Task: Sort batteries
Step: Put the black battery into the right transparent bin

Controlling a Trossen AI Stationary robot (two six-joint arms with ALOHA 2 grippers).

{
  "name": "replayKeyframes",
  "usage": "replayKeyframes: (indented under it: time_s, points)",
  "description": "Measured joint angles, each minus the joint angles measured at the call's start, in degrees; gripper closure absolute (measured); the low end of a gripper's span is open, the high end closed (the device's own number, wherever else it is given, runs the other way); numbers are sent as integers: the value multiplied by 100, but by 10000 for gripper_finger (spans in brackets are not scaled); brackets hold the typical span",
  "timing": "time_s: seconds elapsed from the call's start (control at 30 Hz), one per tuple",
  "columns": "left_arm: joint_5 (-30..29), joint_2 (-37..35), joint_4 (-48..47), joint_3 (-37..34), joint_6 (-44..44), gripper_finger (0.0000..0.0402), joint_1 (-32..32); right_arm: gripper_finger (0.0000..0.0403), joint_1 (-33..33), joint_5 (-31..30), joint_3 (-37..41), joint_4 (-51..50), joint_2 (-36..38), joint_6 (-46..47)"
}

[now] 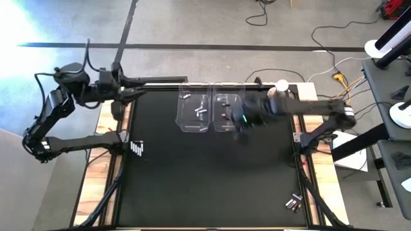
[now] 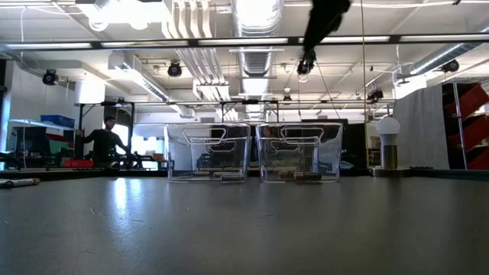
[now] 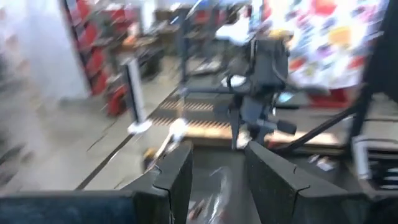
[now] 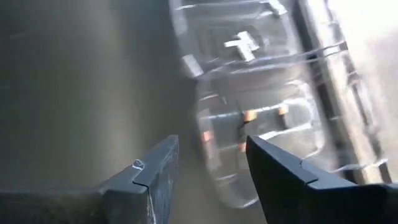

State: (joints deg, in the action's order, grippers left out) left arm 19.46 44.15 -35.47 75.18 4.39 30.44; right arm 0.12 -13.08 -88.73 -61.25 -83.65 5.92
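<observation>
Two clear bins stand side by side at the table's far middle. The left bin (image 1: 194,106) holds silvery-white batteries (image 4: 242,42). The right bin (image 1: 228,110) holds dark batteries with reddish ends (image 4: 249,118). A loose group of silvery batteries (image 1: 137,149) lies near the left edge, and some dark ones (image 1: 293,203) lie at the near right corner. My right gripper (image 1: 243,120) hangs open and empty high above the right bin's near side, slanting down. My left gripper (image 1: 135,94) stays open and empty, held level over the far left corner.
A round silver-and-white knob object (image 2: 388,139) stands at the far right beside the bins. A person (image 2: 103,141) stands in the room beyond the table. The dark mat between the bins and the near edge is bare.
</observation>
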Motion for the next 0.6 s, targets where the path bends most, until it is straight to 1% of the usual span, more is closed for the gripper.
replayKeyframes:
  time_s: [0.1, 0.17, 0.27, 0.37, 0.43, 0.53, 0.6]
  points:
    - [418, 40, 532, -80, -195, 273, -2, 233, 1056, -287, 723, 9, 355, 1088]
    - [661, 87, 924, -173, -435, 273, -20, 237, 1818, -308, 1264, 34, 487, 1984]
    - [1021, 173, 1531, -398, -701, 273, -138, 240, 3035, -248, 1979, 39, 497, 3490]
    - [1201, 253, 2257, -729, -957, 273, -354, 241, 4147, 93, 2413, 221, 245, 4857]
    - [1201, 315, 2788, -986, -1206, 273, -550, 241, 4749, 476, 2555, 519, -24, 5435]
    - [1205, 402, 3679, -1392, -1501, 273, -914, 241, 5315, 1264, 2583, 710, -504, 5867]
    - [1208, 459, 4231, -1637, -1657, 273, -1153, 240, 5540, 1599, 2453, 672, -846, 5883]
